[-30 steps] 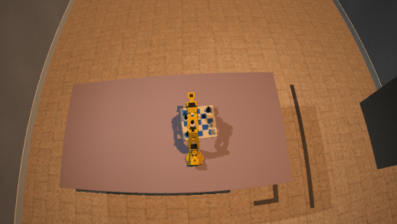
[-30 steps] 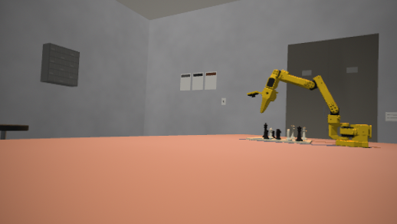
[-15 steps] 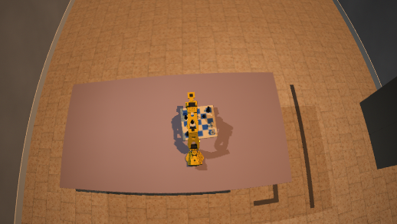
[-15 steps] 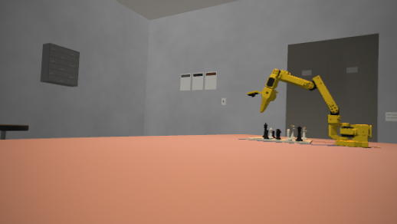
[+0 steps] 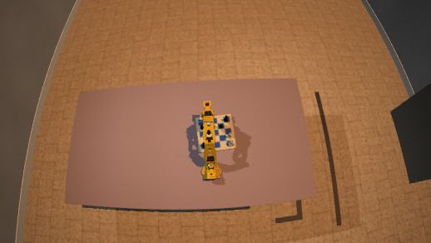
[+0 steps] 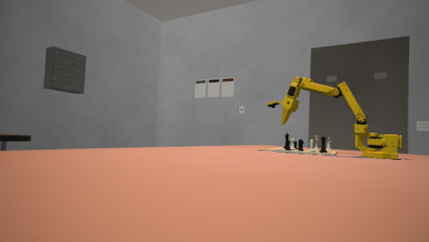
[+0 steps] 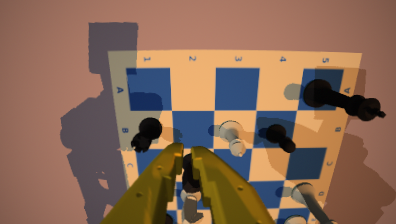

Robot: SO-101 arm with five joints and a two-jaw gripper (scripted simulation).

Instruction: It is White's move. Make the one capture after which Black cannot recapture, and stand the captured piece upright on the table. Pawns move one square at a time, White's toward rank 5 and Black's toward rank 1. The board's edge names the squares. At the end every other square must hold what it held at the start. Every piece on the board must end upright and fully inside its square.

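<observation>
The gripper [image 7: 186, 155] hangs high above the board [image 7: 150, 56], with its jaws closed together and nothing between them. In the exterior view its tip is well above the tops of all pieces, so the dark piece seen in the gap of the jaws in the wrist view is only standing below, on the board, not held.

The board lies on the table [image 5: 125, 146] just beyond the arm's base [image 5: 211, 171], which probably keeps every square within reach. Row letters and column numbers are printed on the board's edge.

On the board, a tall black piece [image 7: 320, 92] stands at A5. A black rook [image 7: 149, 129] stands at B1, a white pawn [image 7: 231, 132] at B3 and a black pawn [image 7: 276, 133] at B4. More pieces stand in the rows under the gripper, partly hidden by it, so which piece must be captured cannot be told surely.

No piece stands on the table off the board, so the capture seems not yet begun. The jaws must open before any grasp.
</observation>
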